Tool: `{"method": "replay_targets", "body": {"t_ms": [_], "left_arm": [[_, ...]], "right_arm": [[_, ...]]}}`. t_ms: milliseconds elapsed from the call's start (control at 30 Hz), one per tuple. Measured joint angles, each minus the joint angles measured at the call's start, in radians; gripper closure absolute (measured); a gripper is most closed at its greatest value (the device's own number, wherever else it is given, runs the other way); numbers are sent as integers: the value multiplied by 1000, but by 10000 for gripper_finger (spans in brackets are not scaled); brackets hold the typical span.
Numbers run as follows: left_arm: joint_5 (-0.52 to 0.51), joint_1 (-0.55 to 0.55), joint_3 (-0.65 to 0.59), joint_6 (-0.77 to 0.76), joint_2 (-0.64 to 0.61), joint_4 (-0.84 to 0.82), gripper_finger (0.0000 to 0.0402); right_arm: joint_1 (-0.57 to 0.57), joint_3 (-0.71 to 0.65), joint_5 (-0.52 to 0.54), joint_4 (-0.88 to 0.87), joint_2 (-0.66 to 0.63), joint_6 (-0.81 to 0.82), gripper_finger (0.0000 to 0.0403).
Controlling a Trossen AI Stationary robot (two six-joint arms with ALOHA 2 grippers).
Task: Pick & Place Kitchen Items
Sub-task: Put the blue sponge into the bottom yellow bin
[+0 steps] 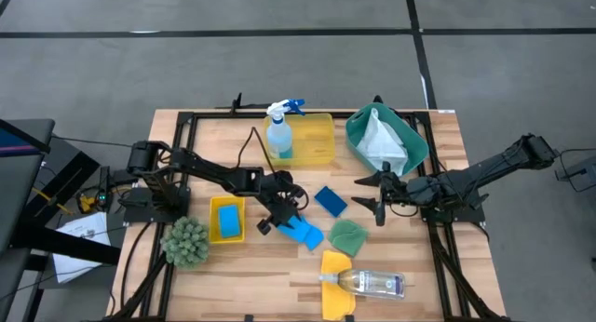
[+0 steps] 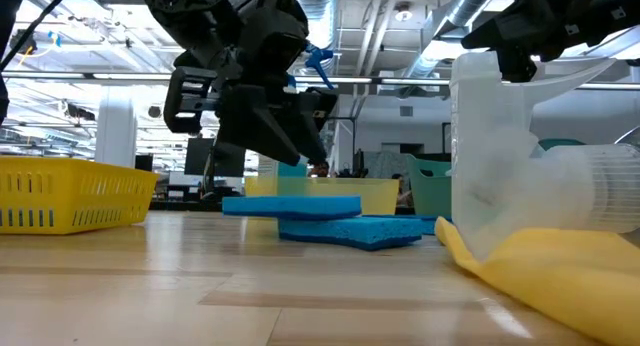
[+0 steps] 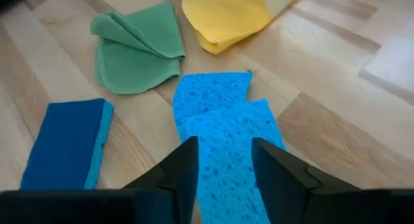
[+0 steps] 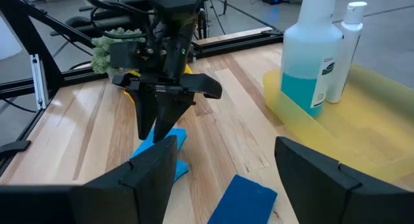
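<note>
The wooden table (image 1: pixel 233 136) carries everything, and clock directions here are read on the high view from the table's middle. A large yellow tray (image 1: pixel 317 140) sits at twelve o'clock with the blue-liquid spray bottle (image 1: pixel 279 131) standing in its nine o'clock end; the right wrist view shows a white bottle (image 4: pixel 349 46) just beside that spray bottle. At one o'clock the teal bin (image 1: pixel 410 140) holds a white cloth (image 1: pixel 382 140). At eight o'clock the spiky green ball (image 1: pixel 186 241) rests near the table edge, with a small yellow tray (image 1: pixel 227 220) just beside it at its two o'clock, a blue sponge (image 1: pixel 228 221) lying inside.

At five o'clock the clear bottle (image 1: pixel 372 283) lies on its side across the yellow cloth (image 1: pixel 335 280). The green cloth (image 1: pixel 347 236) lies folded at four o'clock, and a dark blue sponge (image 1: pixel 330 201) sits near the centre.

The left gripper (image 1: pixel 279 213) is at seven o'clock, low over two bright blue sponges (image 1: pixel 303 234) that overlap on the wood; its fingers (image 3: pixel 181 172) stand a little apart above the sponges, touching neither. The right gripper (image 1: pixel 375 194) hangs at three o'clock with its fingers spread wide and nothing between them.
</note>
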Motion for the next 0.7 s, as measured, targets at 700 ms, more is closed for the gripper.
{"method": "replay_targets", "body": {"t_ms": [700], "left_arm": [[-345,-41,-2,-1286,-191,-156,262]], "right_arm": [[0,0,0,-15,0,3,153]]}}
